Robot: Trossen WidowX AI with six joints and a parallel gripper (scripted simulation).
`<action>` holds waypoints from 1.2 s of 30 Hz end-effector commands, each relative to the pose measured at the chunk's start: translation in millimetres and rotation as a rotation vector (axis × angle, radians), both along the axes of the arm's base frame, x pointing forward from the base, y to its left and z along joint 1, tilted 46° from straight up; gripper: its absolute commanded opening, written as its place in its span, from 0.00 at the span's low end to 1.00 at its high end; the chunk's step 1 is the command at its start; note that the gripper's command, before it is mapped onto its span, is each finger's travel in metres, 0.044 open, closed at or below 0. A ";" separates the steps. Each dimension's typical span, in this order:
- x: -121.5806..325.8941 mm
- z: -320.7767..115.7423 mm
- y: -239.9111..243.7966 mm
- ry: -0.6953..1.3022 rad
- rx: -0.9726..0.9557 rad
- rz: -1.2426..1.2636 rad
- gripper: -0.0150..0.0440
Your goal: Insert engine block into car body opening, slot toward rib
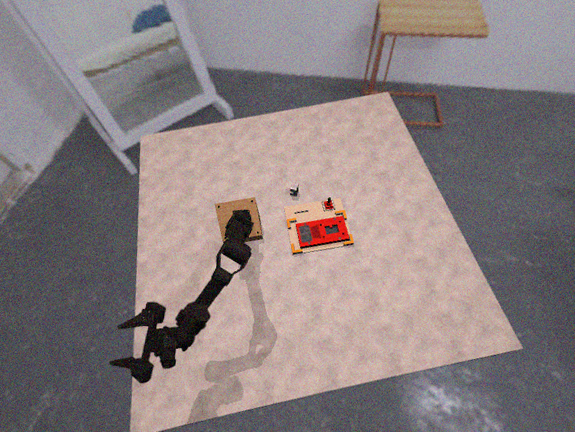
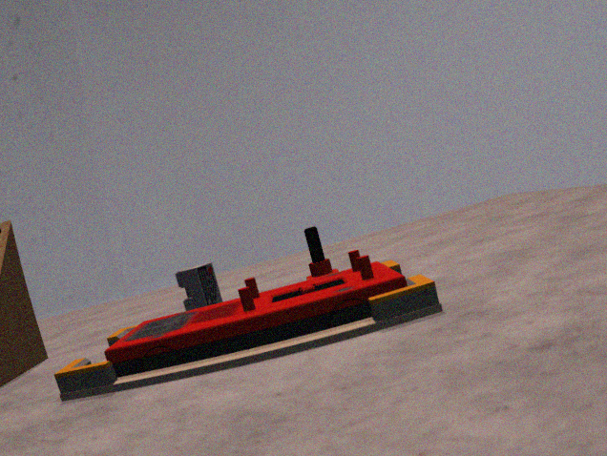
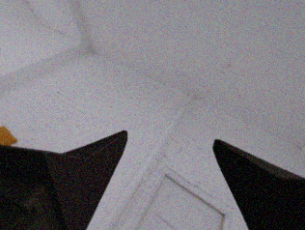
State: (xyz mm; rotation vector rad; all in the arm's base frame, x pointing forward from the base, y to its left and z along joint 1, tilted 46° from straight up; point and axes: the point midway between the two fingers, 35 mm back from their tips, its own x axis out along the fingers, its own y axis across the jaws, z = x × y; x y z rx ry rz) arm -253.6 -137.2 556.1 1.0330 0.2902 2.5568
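Engine block [image 1: 293, 190] [image 2: 199, 286] still unplaced, upright on counter [image 1: 375, 292] [image 2: 441, 372] just beside the fixture; car body [image 1: 313, 239] [image 2: 216, 325] opening unfilled. End effector [image 1: 114, 344] [image 3: 169, 139] released, well apart; pick, insert, retreat all left.

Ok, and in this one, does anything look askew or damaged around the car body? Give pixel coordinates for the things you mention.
Nothing looks damaged. The red car body [image 1: 311, 240] [image 2: 225, 321] sits squarely between the orange-topped corner brackets [image 1: 348, 241] [image 2: 405, 300]. The one oddity is the open gripper [image 1: 115, 344] [image 3: 169, 139], reaching past the table edge, pointing away from the work.
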 end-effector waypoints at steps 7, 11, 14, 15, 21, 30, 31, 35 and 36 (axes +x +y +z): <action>4.3 -1.4 -18.6 -0.001 0.011 0.073 1.00; 11.9 -3.6 -43.2 -0.002 0.024 0.170 1.00; 20.4 -5.9 -64.7 -0.004 0.036 0.257 1.00; 23.8 -6.8 -72.0 -0.004 0.040 0.287 1.00; 47.3 -13.4 -117.4 -0.016 0.075 0.464 1.00; 98.1 -28.2 -185.6 -0.043 0.149 0.730 1.00; 105.0 -30.2 -192.5 -0.046 0.158 0.759 1.00; 134.6 -38.5 -218.6 -0.058 0.194 0.878 1.00; 142.6 -40.7 -224.6 -0.061 0.203 0.907 1.00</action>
